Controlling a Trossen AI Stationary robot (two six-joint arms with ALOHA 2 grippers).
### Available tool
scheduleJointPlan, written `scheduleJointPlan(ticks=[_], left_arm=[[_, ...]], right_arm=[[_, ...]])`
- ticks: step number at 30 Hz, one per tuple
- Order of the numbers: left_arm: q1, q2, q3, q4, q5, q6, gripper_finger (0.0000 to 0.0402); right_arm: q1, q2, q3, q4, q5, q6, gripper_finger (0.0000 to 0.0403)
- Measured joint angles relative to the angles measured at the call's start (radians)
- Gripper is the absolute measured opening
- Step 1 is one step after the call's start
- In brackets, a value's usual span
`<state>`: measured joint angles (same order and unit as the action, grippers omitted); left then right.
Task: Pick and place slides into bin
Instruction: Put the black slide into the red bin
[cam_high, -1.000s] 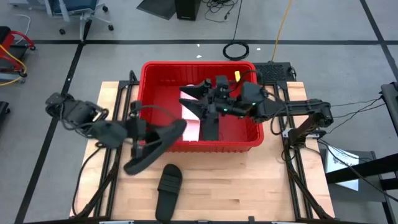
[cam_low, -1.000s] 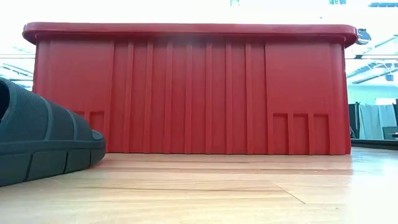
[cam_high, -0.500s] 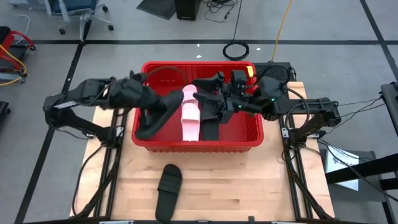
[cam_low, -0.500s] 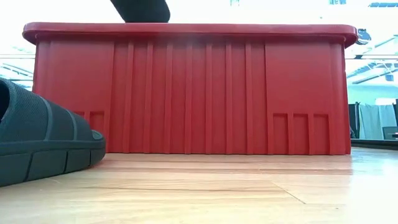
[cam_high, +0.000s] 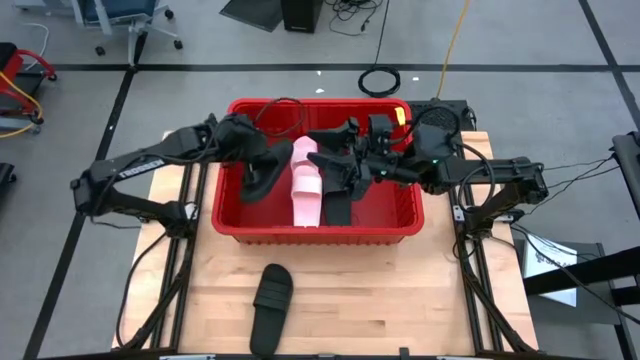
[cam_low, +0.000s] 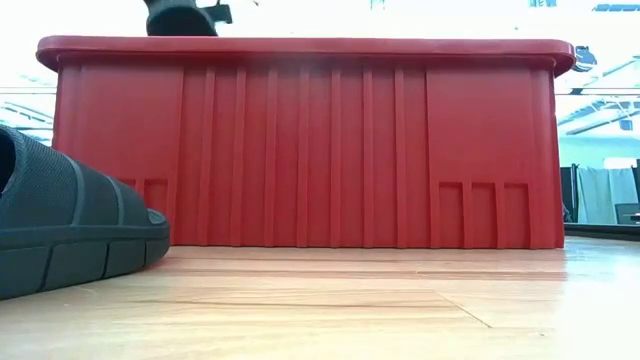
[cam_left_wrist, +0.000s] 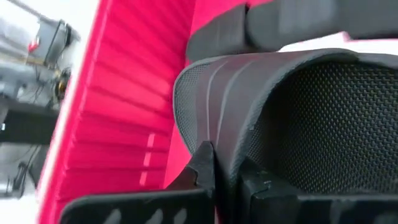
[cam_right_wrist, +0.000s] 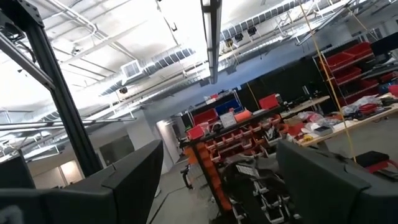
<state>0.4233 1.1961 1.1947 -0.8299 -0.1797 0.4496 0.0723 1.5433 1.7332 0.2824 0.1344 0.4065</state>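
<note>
The red bin (cam_high: 232, 222) stands at the table's far middle; its near wall fills the low view (cam_low: 300, 140). My left gripper (cam_high: 252, 160) reaches over the bin's left part, shut on a black slide (cam_high: 265, 180) that hangs inside the bin. A pale pink slide (cam_high: 305, 185) and a black slide (cam_high: 340, 205) lie in the bin. My right gripper (cam_high: 325, 155) hovers open and empty over the bin's middle. Another black slide (cam_high: 272, 305) lies sole-down on the table in front of the bin; it also shows in the low view (cam_low: 70, 235). My left gripper pinches the edge of the black slide's wide ribbed strap (cam_left_wrist: 211, 134), one finger (cam_left_wrist: 202, 165) outside the strap and one (cam_left_wrist: 255, 183) inside it. The fingers come slanting down from the table's left. The slide hangs below them inside the bin; whether it touches the bin's floor I cannot tell.
The bin's left wall (cam_left_wrist: 118, 93) is close beside the held slide. Bare wooden table (cam_high: 380, 300) lies in front of the bin. Metal frame rails run along the table's left and right edges.
My left gripper has carried the black slide from in front of the bin's left near corner up, over the rim, toward the far edge, then down into the bin's left part. The slide has tipped from nearly level to hanging steeply. My right gripper has drawn slightly toward the far edge.
</note>
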Motion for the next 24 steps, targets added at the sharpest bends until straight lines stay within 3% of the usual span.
scheduleJointPlan(ticks=[6, 13, 24], left_arm=[[0.097, 0.002, -0.169, 0.16, -0.088, 0.024, 0.0018], [0.156, 0.016, -0.321, 0.317, -0.089, 0.113, 0.0005], [0.203, 0.158, -0.398, 0.489, -0.09, 0.178, 0.0023]], right_arm=[[-0.001, 0.0, 0.0, -0.029, 0.054, 0.0, 0.0302], [-0.013, 0.0, 0.0, -0.033, 0.056, 0.0, 0.0302], [-0.026, 0.0, 0.0, -0.052, 0.107, 0.0, 0.0302]])
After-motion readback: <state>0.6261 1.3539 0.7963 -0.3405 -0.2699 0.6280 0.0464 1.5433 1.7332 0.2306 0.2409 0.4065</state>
